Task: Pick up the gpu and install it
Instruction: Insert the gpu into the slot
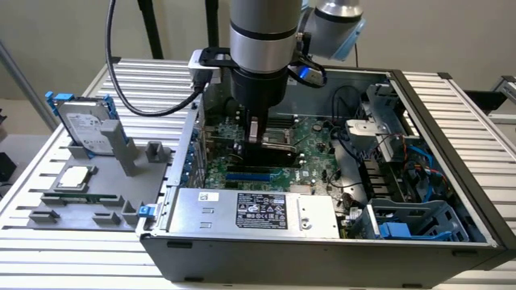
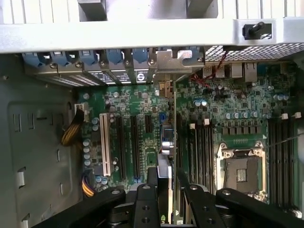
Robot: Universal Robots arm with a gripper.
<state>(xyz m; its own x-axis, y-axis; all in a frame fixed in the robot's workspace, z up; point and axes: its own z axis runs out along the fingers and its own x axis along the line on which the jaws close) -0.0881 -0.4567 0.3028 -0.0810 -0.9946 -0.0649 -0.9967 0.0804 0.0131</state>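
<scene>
Gripper [image 2: 167, 178] fingers [image 2: 148, 202] sit closest to the wrist camera, black, pressed in from both sides on the gpu [image 2: 166, 156]; we log this as a pinch on the card's upper edge. We see the card edge-on there. Its long axis runs from the fingers toward the rear wall of the case [image 2: 142, 35], and its silver end bracket [image 2: 166, 59] points at that wall, just beside the row of blue slot latches [image 2: 116, 57].

In the exterior view the gpu [image 1: 269, 156] is upright with its long edge down directly under the gripper [image 1: 260, 138], dark face turned toward the power supply [image 1: 250, 210], long axis across the view, bracket end toward the exterior view's left. Its lower edge is close to the motherboard [image 1: 315, 136]; we cannot tell whether it is seated in a slot. A blue expansion slot [image 1: 256, 176] lies between card and power supply.

In the wrist view, memory slots [image 2: 202, 142] and the CPU socket [image 2: 243, 168] lie to one side of the card, black expansion slots [image 2: 135, 142] and a white one [image 2: 103, 145] to the other.

Outside the case, at the exterior view's left, a grey fixture [image 1: 89, 202] carries the hard drive [image 1: 84, 130] with blue rails, propped upright, and a small square silver chip [image 1: 74, 177] lying flat, both well apart from the gripper.
</scene>
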